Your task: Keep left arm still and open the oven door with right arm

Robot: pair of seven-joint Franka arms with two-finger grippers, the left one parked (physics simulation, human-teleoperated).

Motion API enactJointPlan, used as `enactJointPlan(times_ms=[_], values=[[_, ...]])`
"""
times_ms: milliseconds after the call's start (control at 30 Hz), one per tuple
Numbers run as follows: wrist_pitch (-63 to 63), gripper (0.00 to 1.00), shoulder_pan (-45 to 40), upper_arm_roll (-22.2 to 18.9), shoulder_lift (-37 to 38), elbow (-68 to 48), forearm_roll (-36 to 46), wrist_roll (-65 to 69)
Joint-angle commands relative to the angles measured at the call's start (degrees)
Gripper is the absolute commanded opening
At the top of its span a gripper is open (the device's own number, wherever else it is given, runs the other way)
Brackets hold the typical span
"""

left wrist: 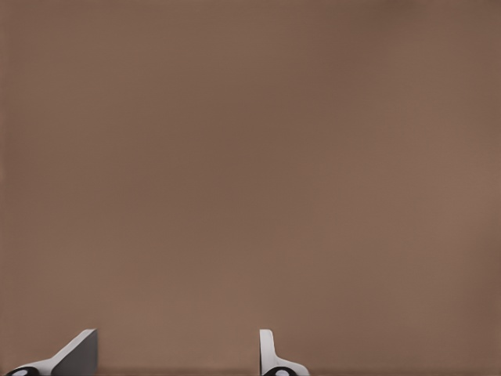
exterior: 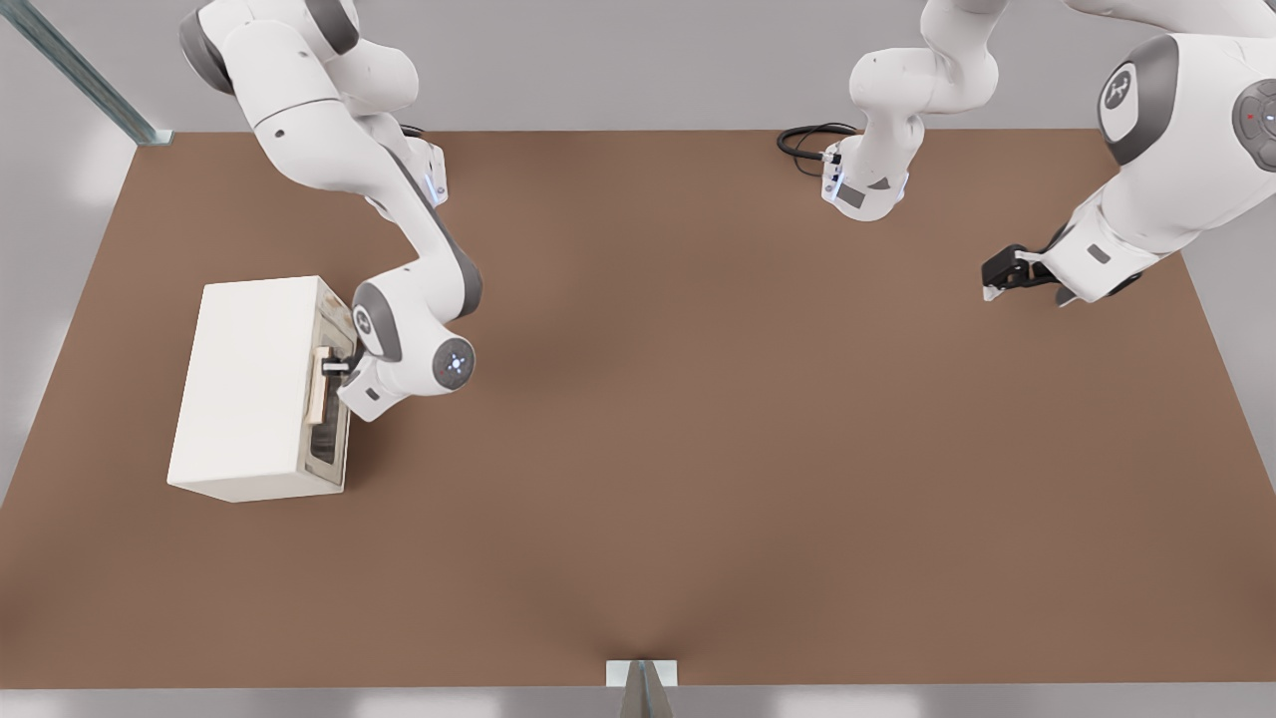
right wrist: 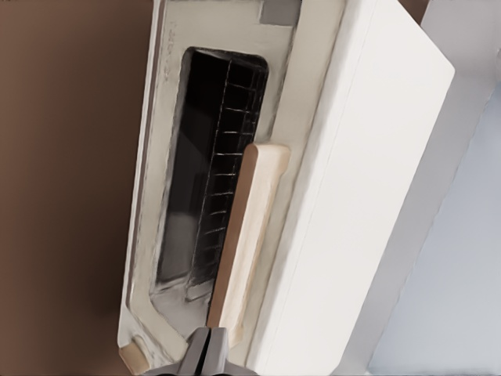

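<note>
The oven door (exterior: 329,399) faces the bench (exterior: 698,449) centre and appears shut against its cream box. The right arm's (exterior: 419,289) tool (exterior: 339,368) meets the tan handle (exterior: 320,384), fingers together at the bar, positioned to pull the door open.

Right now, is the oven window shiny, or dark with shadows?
In the right wrist view the oven door window is dark, without glare, its rack faintly visible. In the front view the gripper is at the handle, and soft shadow darkens the table beside the oven.
</note>
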State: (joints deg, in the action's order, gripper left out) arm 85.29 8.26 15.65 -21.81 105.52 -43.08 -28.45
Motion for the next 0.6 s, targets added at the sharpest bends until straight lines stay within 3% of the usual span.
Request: enactJointPlan(times_ms=[0, 267, 567], values=[[1.2, 0.21, 0.0, 0.0, -0.1, 0.3, -4.1, -19.8], [2.2, 0.21, -0.1, -0.1, -3.2, 0.7, -10.5, -19.8], [2.0, 0.21, -1.1, -0.2, -2.6, 0.5, -10.8, -16.8]])
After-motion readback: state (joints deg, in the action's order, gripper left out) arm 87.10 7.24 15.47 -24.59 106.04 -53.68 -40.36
